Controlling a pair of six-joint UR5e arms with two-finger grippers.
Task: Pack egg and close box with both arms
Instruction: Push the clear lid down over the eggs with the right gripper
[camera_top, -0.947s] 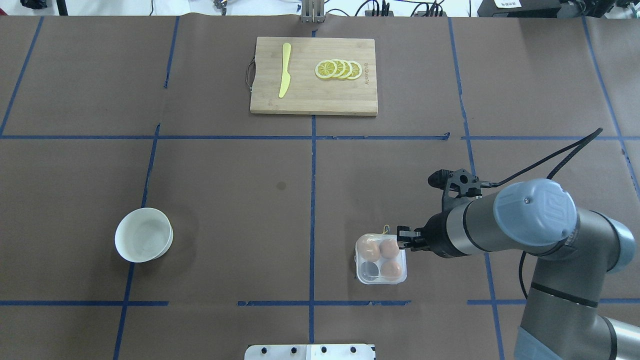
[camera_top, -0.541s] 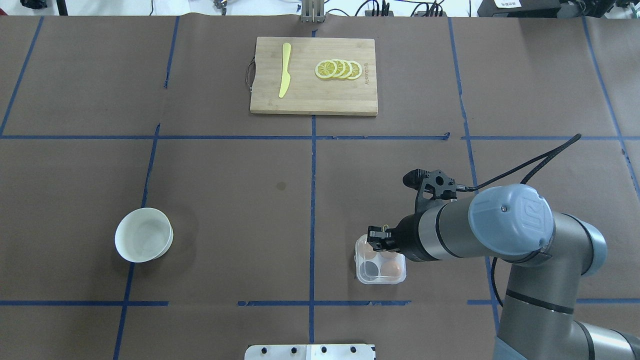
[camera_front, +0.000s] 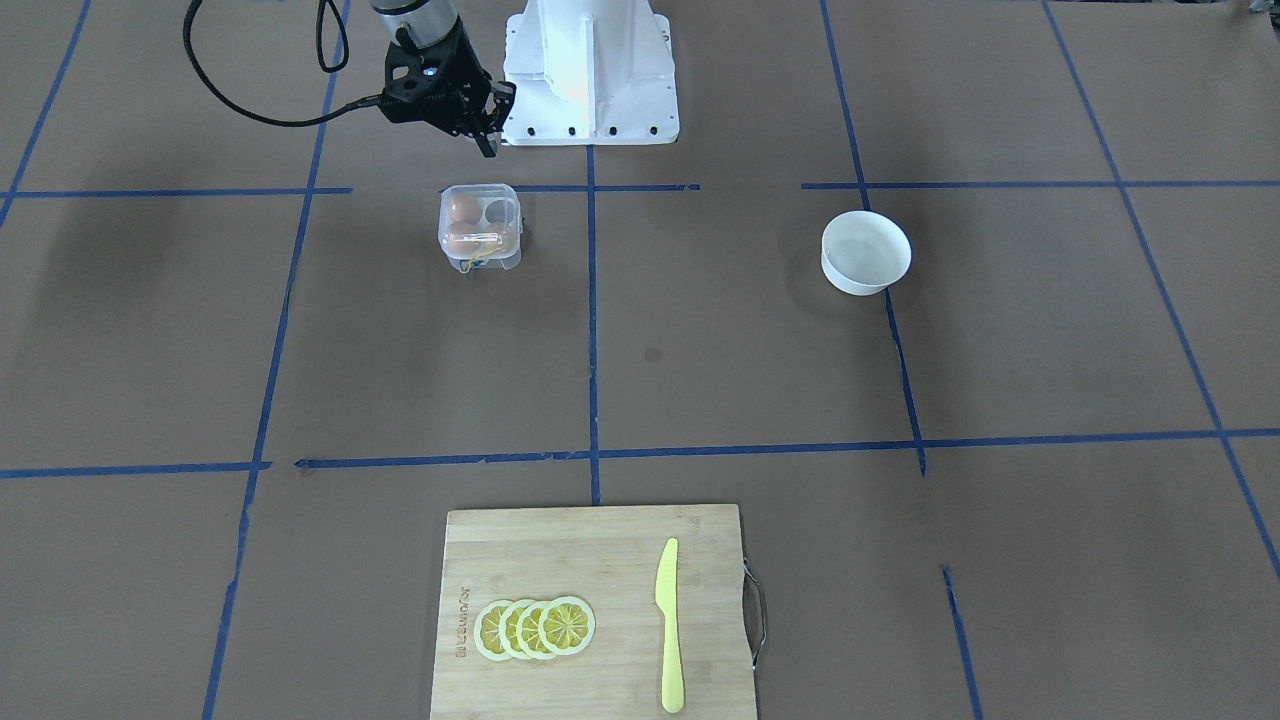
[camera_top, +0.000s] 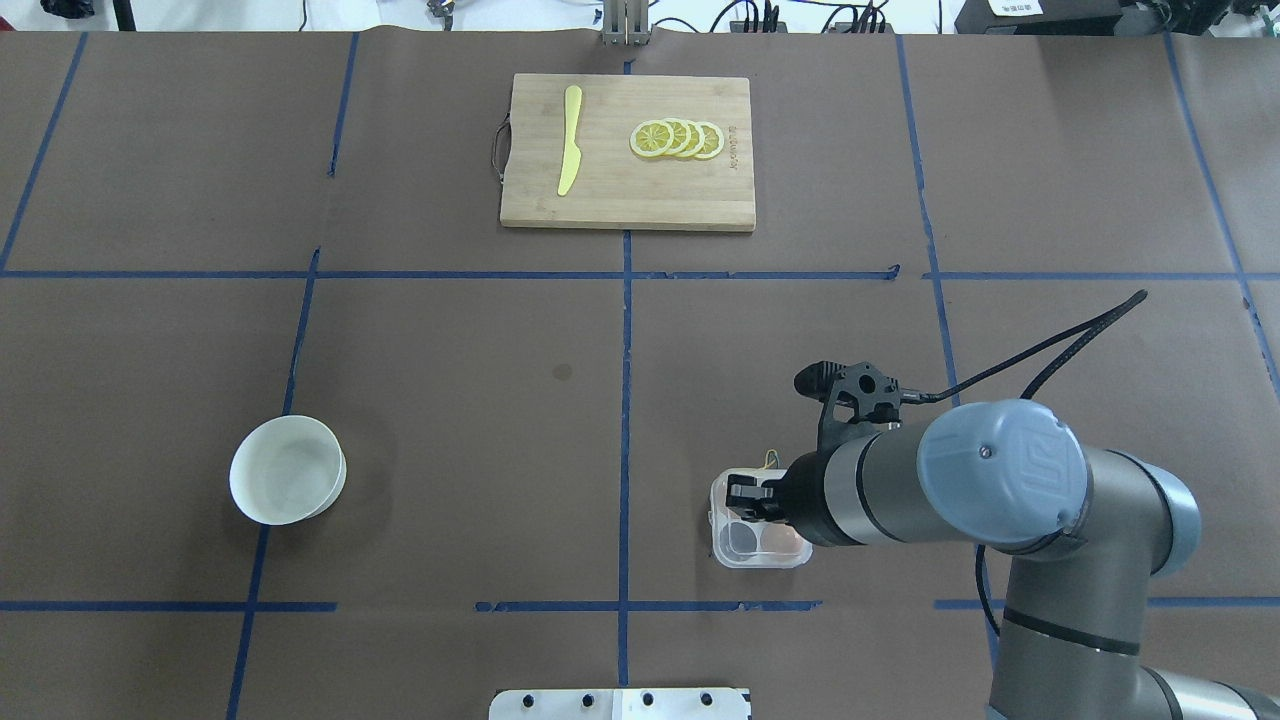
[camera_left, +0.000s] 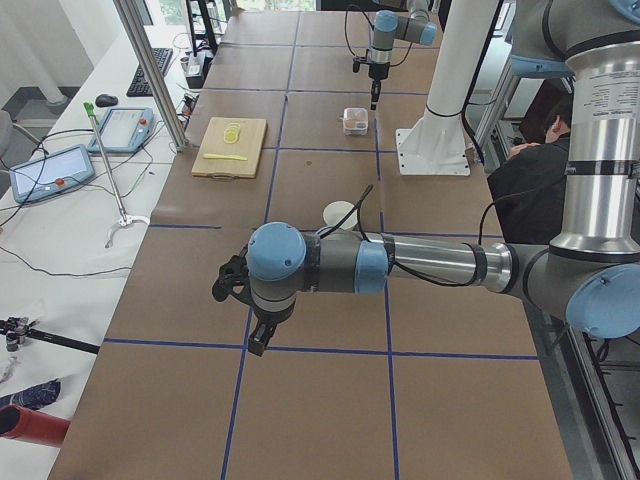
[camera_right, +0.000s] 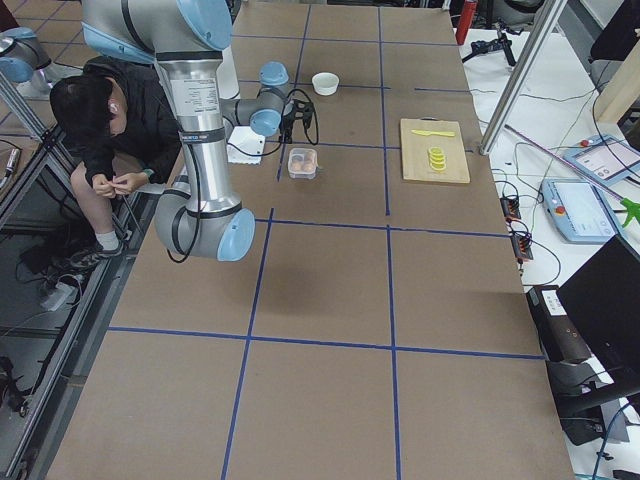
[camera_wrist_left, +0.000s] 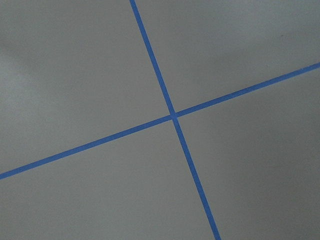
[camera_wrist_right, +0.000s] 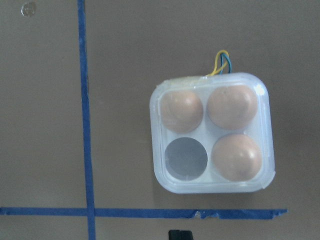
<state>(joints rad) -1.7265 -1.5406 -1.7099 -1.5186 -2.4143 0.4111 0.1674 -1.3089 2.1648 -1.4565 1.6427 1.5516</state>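
The clear box (camera_wrist_right: 215, 187) stands on the table with three brown eggs in it (camera_wrist_right: 182, 111) (camera_wrist_right: 232, 106) (camera_wrist_right: 236, 156); its fourth cell (camera_wrist_right: 186, 157) is empty and dark. A yellow band (camera_wrist_right: 220, 62) sticks out at its far edge. No loose egg shows. My right gripper (camera_top: 745, 497) hovers above the box (camera_top: 760, 552) and hides its far cells from overhead; it looks shut and empty, also in the front view (camera_front: 487, 125). My left gripper (camera_left: 255, 340) hangs over bare table far from the box (camera_left: 354, 120); it is empty, but I cannot tell whether it is open or shut.
An empty white bowl (camera_top: 288, 484) stands at the left. A wooden cutting board (camera_top: 627, 190) at the far middle holds a yellow knife (camera_top: 570, 140) and lemon slices (camera_top: 678, 139). The white pedestal base (camera_front: 590, 70) is beside the box. A person (camera_right: 110, 130) sits beyond the table edge.
My right arm has moved left, from beside the box to over it, and now covers the far eggs in the overhead view. The box and bowl have not moved.
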